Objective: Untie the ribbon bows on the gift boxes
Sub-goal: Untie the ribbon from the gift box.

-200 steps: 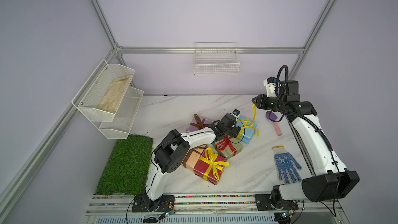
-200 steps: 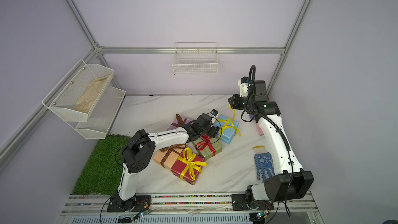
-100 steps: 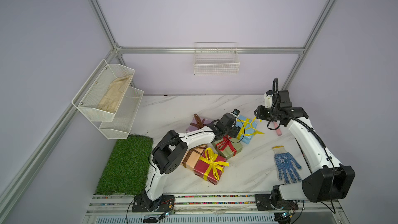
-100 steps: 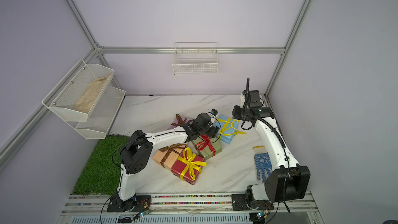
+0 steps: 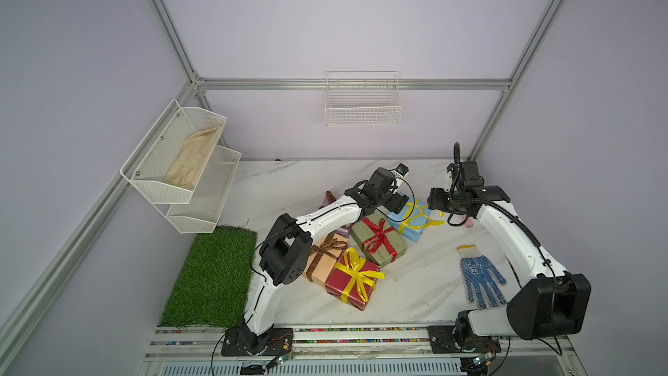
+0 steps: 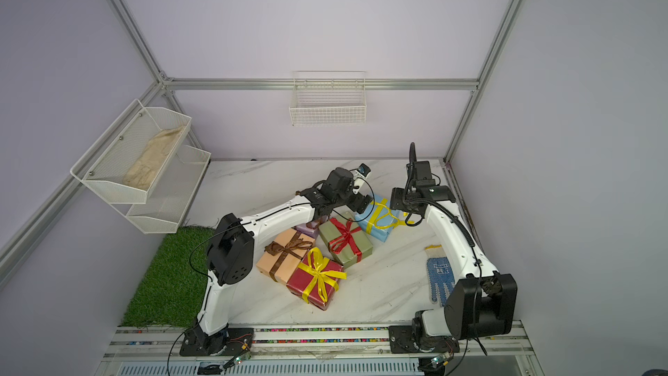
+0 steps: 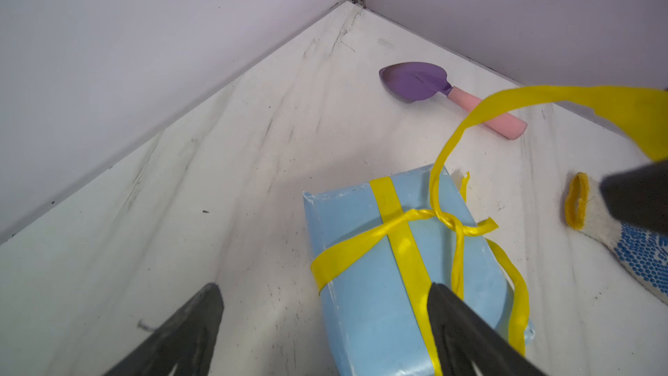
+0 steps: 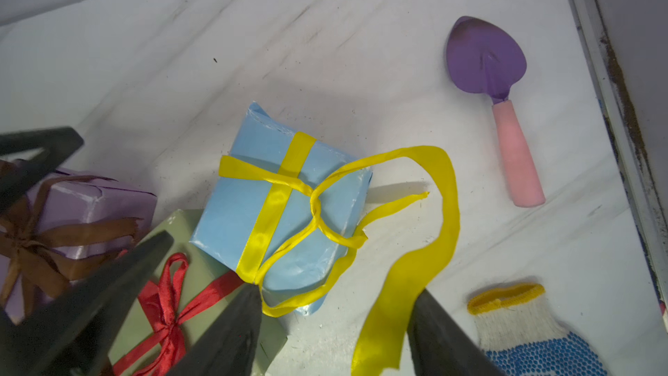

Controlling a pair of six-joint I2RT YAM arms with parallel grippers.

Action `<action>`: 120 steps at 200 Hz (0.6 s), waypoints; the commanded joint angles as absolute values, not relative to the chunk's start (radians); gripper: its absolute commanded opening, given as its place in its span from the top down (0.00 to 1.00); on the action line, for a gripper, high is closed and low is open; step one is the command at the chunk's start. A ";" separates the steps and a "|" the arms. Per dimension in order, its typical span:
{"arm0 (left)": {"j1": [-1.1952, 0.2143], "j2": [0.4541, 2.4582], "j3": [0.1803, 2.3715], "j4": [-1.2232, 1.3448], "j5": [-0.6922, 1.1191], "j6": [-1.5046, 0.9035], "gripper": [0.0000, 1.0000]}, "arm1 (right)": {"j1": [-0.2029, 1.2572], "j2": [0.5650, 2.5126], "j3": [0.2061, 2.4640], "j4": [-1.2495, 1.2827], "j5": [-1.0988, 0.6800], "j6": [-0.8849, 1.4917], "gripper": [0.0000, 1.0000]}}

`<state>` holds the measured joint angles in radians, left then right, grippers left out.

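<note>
The light blue gift box point(image 5: 412, 224) lies at the right of the cluster. Its yellow ribbon point(image 8: 278, 193) is down to a knot with long loose tails. My left gripper point(image 7: 323, 287) is open, one finger over the box's end. My right gripper point(image 8: 338, 294) is open beside the box, and one loose yellow tail point(image 8: 405, 283) hangs between its fingers. The olive box with a red bow point(image 5: 377, 238), the dark red box with a yellow bow point(image 5: 356, 274) and the peach box with a brown bow point(image 5: 327, 249) are tied. The lilac box point(image 8: 90, 204) keeps its brown bow.
A purple trowel with a pink handle point(image 8: 506, 103) lies near the right wall. A blue-dotted glove point(image 5: 480, 278) lies beside the right arm. A green turf mat point(image 5: 213, 273) is at the front left. A wire basket point(image 5: 363, 103) and a wire shelf point(image 5: 180, 164) hang on the walls.
My right arm came down from high above toward the light blue box, bringing the yellow tail with it, and its jaws opened. The left jaws widened slightly.
</note>
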<state>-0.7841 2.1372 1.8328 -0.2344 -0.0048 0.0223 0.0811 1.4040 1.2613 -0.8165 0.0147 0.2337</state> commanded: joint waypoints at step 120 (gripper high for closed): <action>-0.736 2.389 2.116 -0.260 0.353 0.220 0.11 | 0.079 1.342 1.118 -0.767 -0.022 0.295 0.27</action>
